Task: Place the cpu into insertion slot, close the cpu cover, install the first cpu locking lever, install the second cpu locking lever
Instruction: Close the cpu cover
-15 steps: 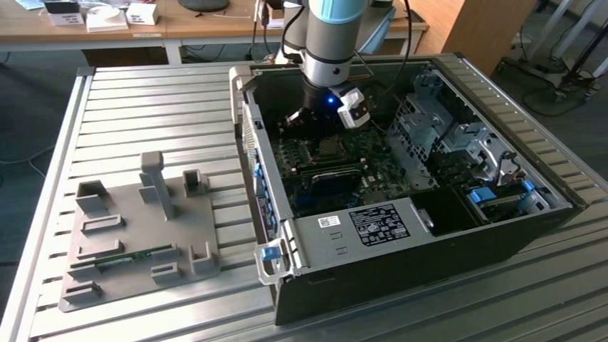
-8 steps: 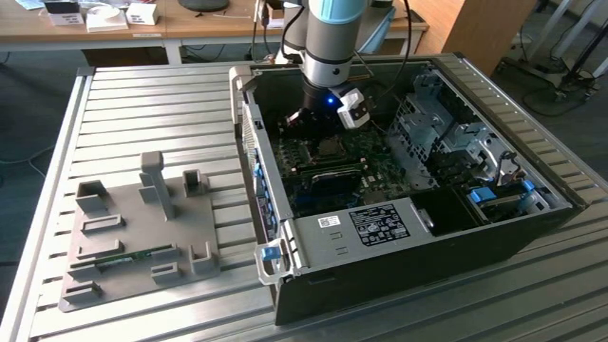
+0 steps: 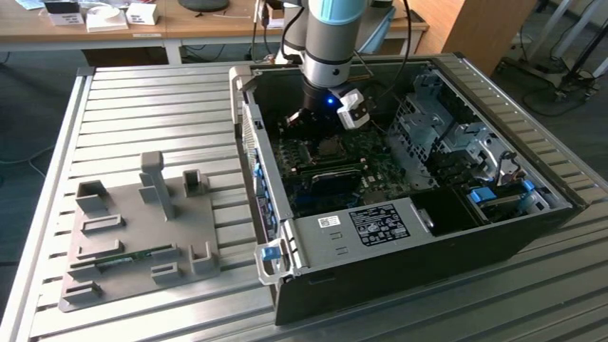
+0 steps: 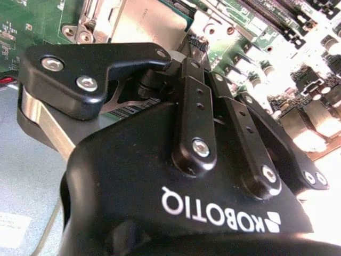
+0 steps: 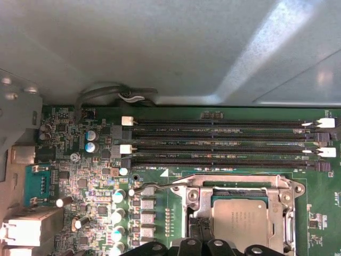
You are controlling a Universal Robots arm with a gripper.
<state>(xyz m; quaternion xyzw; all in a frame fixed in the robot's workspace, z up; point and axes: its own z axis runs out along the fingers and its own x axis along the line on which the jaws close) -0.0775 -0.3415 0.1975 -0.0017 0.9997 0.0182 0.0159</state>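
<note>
Exterior view: arm [image 3: 328, 43] reaches down into the open case [image 3: 409, 278]; gripper [image 3: 307, 121] hangs over the far part of the board [image 3: 380, 167], just beside the slot [image 3: 331, 147].
cpu [image 5: 240, 224]: seated in the slot, flat, metal top up; edges square to the memory slots [image 5: 224, 144]; near square, no long axis to call.
cover [image 5: 234, 186]: down flat around the cpu, whose top shows through the window.
gripper state: closed, holding nothing.
first wrist view: board seen from above; memory slots run along the case wall, cover just beside them, gripper at the cover's opposite edge.
second wrist view: gripper body close up, cpu's silvery top just beyond it.
exterior view also: slatted table [image 3: 152, 107] under the case; grey fixture [image 3: 133, 235] on it, on the exterior view's left of the case.
</note>
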